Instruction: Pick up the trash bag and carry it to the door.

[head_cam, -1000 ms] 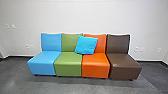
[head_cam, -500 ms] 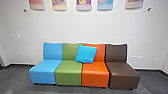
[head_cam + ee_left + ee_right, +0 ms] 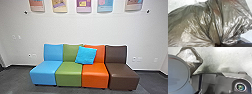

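Crumpled, see-through grey-brown plastic of the trash bag spreads wide in the left wrist view. Its folds draw together into a tight neck at my left gripper, which is shut on it. Some pale contents show through the film. In the right wrist view, a piece of thin plastic with dark edges, which looks like part of the trash bag, sticks out beside a rounded grey robot part. How my right gripper stands cannot be made out.
A row of blue, green, orange and brown seats stands against a white wall, with a bright blue cushion leaning on the backs. Colourful posters hang above. Dark grey floor runs along the front.
The head camera has tilted upward: the seats sit lower in its picture, and the posters above them have come into view.
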Robot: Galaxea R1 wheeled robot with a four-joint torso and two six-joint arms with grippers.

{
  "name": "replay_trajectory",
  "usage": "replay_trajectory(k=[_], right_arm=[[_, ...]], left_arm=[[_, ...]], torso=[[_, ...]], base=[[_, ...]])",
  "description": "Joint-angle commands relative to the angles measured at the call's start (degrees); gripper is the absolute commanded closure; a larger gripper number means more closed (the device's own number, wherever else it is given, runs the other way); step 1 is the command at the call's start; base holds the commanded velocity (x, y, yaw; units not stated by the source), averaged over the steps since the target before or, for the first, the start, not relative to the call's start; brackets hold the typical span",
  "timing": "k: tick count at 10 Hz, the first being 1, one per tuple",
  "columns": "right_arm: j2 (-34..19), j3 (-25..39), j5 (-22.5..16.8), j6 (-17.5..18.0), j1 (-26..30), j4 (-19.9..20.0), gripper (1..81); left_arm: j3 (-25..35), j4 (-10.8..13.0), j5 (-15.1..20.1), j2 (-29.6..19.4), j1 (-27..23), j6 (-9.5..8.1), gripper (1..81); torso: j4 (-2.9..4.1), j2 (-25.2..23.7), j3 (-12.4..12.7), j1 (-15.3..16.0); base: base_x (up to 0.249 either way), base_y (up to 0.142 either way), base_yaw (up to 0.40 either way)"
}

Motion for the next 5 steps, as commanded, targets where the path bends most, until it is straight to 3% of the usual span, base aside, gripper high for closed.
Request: replay_trajectory(k=[1,2,3,5], right_arm=[[-1.93,0.61,-1.93,-0.18,4.04,-0.36,1.0],[-1.84,0.52,-1.67,-0.18,3.95,-0.36,1.0],[-1.58,0.08,-1.67,-0.18,3.86,-0.45,1.0],[-1.32,-1.32,-1.67,-0.18,3.34,-0.63,1.0]], left_arm=[[-0.16,-0.46,4.36,-1.03,-4.29,1.31,81.1],[0.1,-0.46,4.36,-1.12,-4.11,1.39,81.1],[0.2,-0.46,4.44,-1.03,-3.85,2.8,81.1],[-0.06,-0.46,4.62,-0.59,-2.53,8.51,81.1]], torso=[[0.0,5.4,0.0,-3.47],[0.0,7.41,0.02,-4.79],[0.0,9.69,0.02,-6.25],[0.0,13.77,0.02,-8.87]], base=[[0.0,0.0,0.0],[0.0,0.0,0.0],[0.0,0.0,0.0],[0.0,0.0,0.0]])
